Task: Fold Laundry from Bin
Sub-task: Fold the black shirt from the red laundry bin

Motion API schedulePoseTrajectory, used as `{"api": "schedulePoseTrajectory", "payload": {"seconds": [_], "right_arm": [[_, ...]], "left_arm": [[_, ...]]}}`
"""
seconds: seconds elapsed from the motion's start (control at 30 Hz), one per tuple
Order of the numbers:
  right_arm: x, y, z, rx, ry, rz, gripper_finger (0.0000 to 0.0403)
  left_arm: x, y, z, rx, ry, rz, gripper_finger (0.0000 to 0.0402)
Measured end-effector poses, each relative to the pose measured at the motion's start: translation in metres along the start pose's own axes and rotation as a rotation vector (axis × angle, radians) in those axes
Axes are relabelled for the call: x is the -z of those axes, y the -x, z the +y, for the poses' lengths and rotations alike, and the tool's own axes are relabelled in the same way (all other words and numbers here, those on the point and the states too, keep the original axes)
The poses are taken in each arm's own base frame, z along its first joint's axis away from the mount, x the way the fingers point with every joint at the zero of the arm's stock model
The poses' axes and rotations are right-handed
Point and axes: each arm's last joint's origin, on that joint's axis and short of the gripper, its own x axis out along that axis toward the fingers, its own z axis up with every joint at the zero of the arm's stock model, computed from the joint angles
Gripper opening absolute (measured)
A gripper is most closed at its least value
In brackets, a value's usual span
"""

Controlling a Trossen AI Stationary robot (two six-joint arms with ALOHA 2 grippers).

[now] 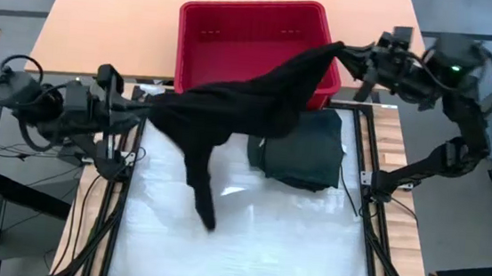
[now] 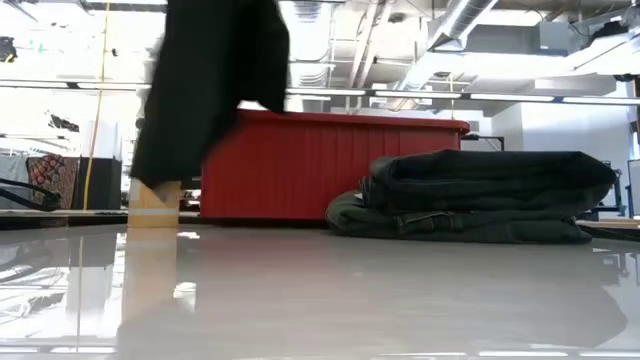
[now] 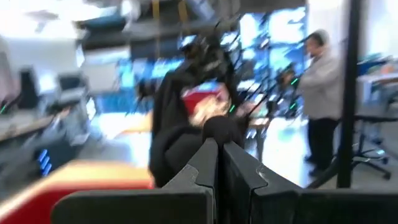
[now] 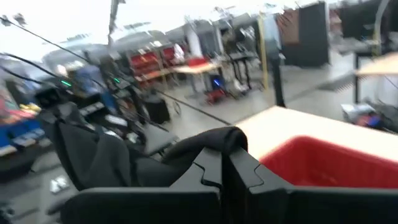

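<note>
A black garment [image 1: 240,102] from the laundry stretches in the air between my two grippers, over the near corner of the red bin [image 1: 237,30]. My left gripper [image 1: 144,104] is shut on its left end at the mat's left edge. My right gripper [image 1: 353,56] is shut on its right end beside the bin's right wall. A long part [image 1: 203,197] hangs down over the white mat. In the low view the garment [image 2: 210,90] ends above the table. A folded dark green stack [image 1: 303,147] lies on the mat in front of the bin. My left gripper pinches a bunched bit of the garment's left end [image 3: 219,129] between its two shut fingers [image 3: 205,163], coming roughly level from the table's left. The cloth runs away from it toward the other arm, lifted clear of the mat. How many layers it has, I cannot tell. My right gripper pinches a rounded fold of the garment's right end [image 4: 217,138] between its shut fingers [image 4: 208,167], coming level from the table's right. From there the cloth sags toward the left arm, off the table and over the bin's near corner.
The bin [image 2: 330,165] stands at the mat's far edge on the tan tabletop [image 1: 113,28]. Black frame rails [image 1: 369,211] run along both sides of the mat. The folded stack [image 2: 480,195] takes the mat's far right. A person [image 3: 320,93] stands in the room beyond.
</note>
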Motion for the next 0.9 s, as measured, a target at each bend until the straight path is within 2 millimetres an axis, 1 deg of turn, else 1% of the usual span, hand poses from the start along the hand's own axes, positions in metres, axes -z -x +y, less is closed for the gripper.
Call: {"api": "schedulePoseTrajectory", "payload": {"seconds": [0.13, 0.2, 0.33, 0.4, 0.43, 0.5, 0.57, 0.67, 0.73, 0.8, 0.9], "right_arm": [[-0.009, 0.011, 0.004, -0.044, -0.019, -0.065, 0.0021], [-0.011, 0.016, 0.006, -0.081, -0.018, -0.081, 0.0021], [-0.013, 0.023, 0.012, -0.142, -0.031, -0.096, 0.0021], [-0.010, 0.023, 0.015, -0.156, -0.028, -0.062, 0.0020], [-0.005, 0.024, 0.015, -0.158, -0.023, -0.016, 0.0020], [0.010, 0.025, 0.016, -0.139, -0.004, 0.129, 0.0020], [0.034, 0.023, 0.017, -0.087, 0.016, 0.330, 0.0020], [0.076, 0.022, 0.021, -0.016, 0.020, 0.622, 0.0020], [0.105, 0.022, 0.026, 0.017, 0.011, 0.805, 0.0020], [0.134, 0.026, 0.034, 0.031, 0.002, 0.981, 0.0020], [0.169, 0.035, 0.047, 0.021, -0.048, 1.162, 0.0020]], "left_arm": [[-0.012, -0.004, -0.004, 0.073, -0.023, -0.133, 0.0000], [-0.014, -0.006, -0.006, 0.075, -0.038, -0.157, 0.0000], [-0.011, -0.009, -0.011, 0.076, -0.066, -0.135, 0.0000], [-0.005, -0.010, -0.013, 0.093, -0.056, -0.087, 0.0000], [-0.002, -0.009, -0.014, 0.106, -0.042, -0.054, 0.0000], [0.012, -0.009, -0.018, 0.148, -0.001, 0.063, 0.0000], [0.034, -0.009, -0.025, 0.187, 0.051, 0.228, 0.0000], [0.079, -0.014, -0.048, 0.227, 0.130, 0.477, 0.0000], [0.112, -0.019, -0.069, 0.266, 0.170, 0.602, 0.0000], [0.143, -0.023, -0.091, 0.333, 0.220, 0.686, 0.0000], [0.173, -0.031, -0.120, 0.467, 0.345, 0.664, 0.0000]]}}
